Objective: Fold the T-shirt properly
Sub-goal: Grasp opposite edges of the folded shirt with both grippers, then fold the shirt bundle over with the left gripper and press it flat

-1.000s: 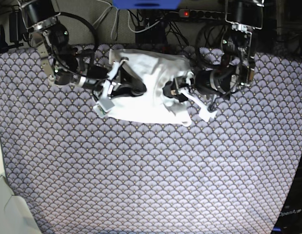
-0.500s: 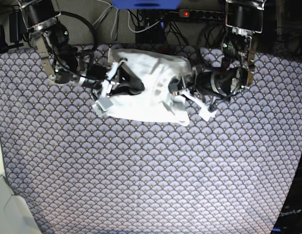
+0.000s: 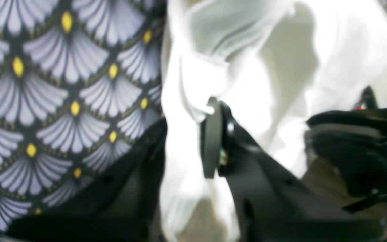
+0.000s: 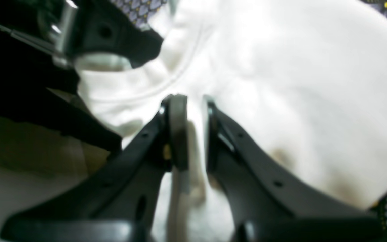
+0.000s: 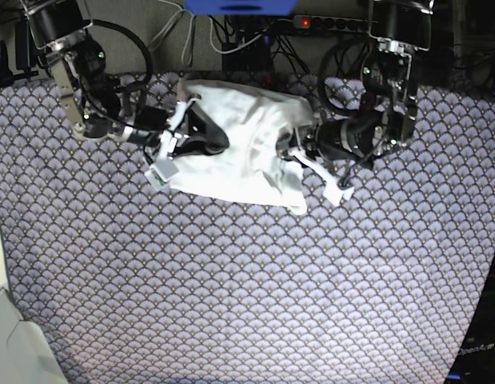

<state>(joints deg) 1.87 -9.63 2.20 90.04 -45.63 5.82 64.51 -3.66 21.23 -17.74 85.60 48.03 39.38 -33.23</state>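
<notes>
T-shirt [image 5: 243, 144] — white, bunched, held up by both hands near your worktop's [image 5: 231, 304] far edge, about midway along it, over the fan-patterned cover.

Right hand [image 4: 193, 107] — fingers nearly together, pinching a fold of the T-shirt's cloth.

Left hand [image 3: 186, 134] — clamped on a bunched fold at the garment's other side; one finger [image 3: 212, 141] shows, the other is shadowed.

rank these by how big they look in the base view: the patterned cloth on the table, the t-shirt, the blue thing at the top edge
1. The patterned cloth, largest by far; it fills most of the view.
2. The T-shirt, a bunched white patch near the top.
3. The blue thing, smallest as seen, but the frame's top edge cuts it off, so its full size is unsure.
</notes>
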